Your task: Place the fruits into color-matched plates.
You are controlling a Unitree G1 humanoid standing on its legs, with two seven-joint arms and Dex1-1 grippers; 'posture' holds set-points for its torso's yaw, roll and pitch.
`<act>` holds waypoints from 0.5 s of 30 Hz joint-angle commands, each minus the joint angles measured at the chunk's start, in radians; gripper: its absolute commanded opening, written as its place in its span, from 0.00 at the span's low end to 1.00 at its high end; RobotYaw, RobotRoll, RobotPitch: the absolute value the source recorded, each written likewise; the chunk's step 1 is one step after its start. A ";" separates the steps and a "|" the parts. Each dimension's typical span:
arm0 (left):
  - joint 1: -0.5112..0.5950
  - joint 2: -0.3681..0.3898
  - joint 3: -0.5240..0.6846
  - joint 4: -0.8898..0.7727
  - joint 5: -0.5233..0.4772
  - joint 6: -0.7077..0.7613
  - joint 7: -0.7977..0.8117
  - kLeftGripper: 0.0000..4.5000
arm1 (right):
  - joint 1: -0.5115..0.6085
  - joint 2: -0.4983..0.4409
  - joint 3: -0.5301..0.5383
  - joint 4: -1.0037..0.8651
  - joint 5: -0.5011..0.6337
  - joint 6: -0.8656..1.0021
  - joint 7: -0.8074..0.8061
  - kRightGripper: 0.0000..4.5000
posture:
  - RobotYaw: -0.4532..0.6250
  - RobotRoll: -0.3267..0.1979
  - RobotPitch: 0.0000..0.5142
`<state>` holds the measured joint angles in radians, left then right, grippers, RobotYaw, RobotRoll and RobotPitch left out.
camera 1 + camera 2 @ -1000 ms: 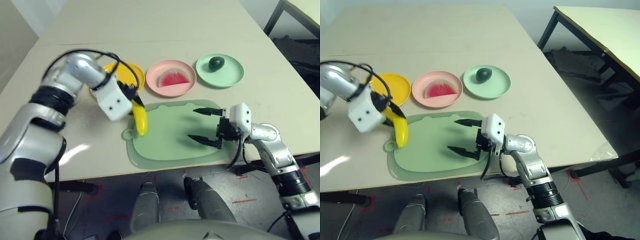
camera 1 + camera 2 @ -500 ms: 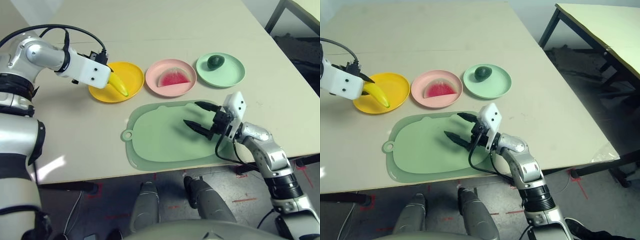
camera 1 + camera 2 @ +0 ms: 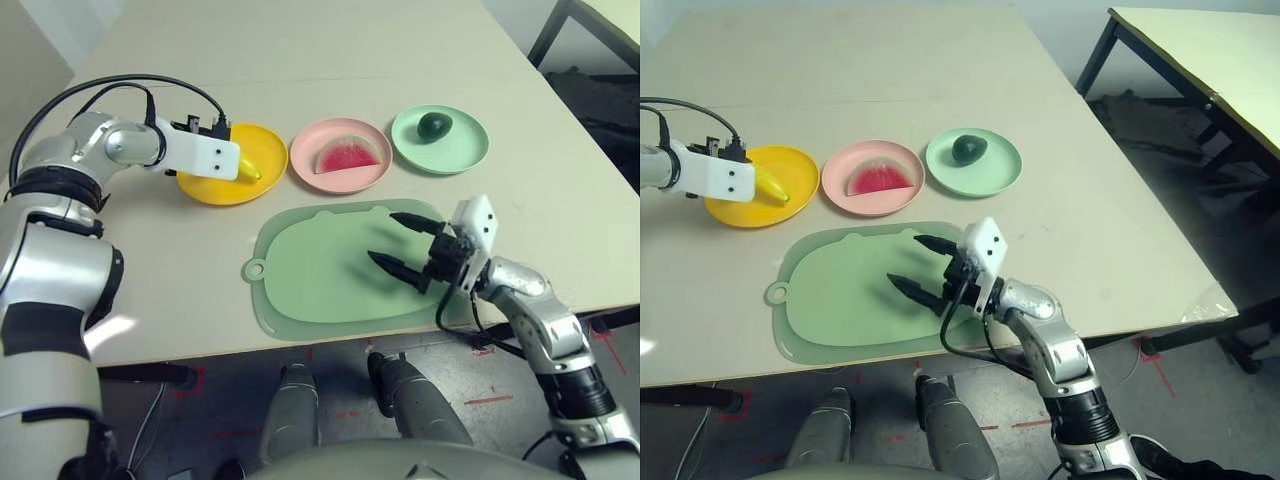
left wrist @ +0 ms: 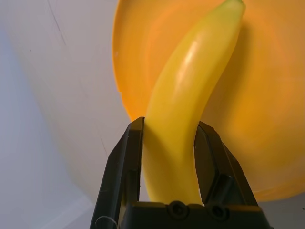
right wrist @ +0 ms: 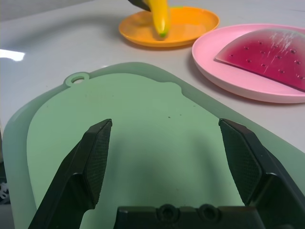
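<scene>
My left gripper [image 3: 209, 145] is shut on the yellow banana [image 4: 190, 81], whose free end lies over the yellow plate [image 3: 262, 150] at the back left. The red watermelon wedge [image 3: 350, 156] rests on the pink plate [image 3: 340, 181] in the middle. The dark green avocado [image 3: 433, 124] sits on the mint green plate [image 3: 455, 155] to the right. My right gripper [image 3: 383, 237] hovers open over the right half of the mat, holding nothing; its wrist view looks across the mat toward the banana [image 5: 159, 16] and the watermelon [image 5: 267, 50].
A large pale green mat [image 3: 310, 280] with a small handle loop lies near the table's front edge, in front of the three plates. A second table with dark legs [image 3: 1095, 55] stands off to the right.
My left arm carried the banana from the mat's left edge back to the yellow plate. My right gripper shifted slightly over the mat and stayed open.
</scene>
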<state>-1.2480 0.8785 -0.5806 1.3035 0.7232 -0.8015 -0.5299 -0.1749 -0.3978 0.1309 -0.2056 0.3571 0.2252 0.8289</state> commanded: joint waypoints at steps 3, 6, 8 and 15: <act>0.019 -0.010 -0.010 0.012 0.028 -0.023 0.021 0.79 | 0.001 -0.006 0.004 0.004 -0.010 -0.013 0.005 1.00 | 0.34 0.62 0.40; 0.019 -0.007 -0.010 0.013 0.032 -0.026 0.028 0.99 | -0.006 -0.004 0.007 0.016 -0.013 -0.017 0.008 1.00 | 0.35 0.62 0.40; 0.019 -0.003 -0.010 0.011 0.032 -0.034 0.030 0.99 | -0.012 -0.003 0.010 0.027 -0.016 -0.022 0.012 1.00 | 0.35 0.62 0.40; 0.059 0.009 0.153 -0.001 -0.157 -0.070 -0.036 0.99 | -0.034 -0.015 -0.040 0.116 -0.064 -0.077 -0.046 1.00 | 0.34 0.62 0.41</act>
<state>-1.2166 0.8816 -0.4897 1.3035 0.6498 -0.8630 -0.5262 -0.2039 -0.3990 0.1260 -0.1278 0.3218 0.1708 0.8093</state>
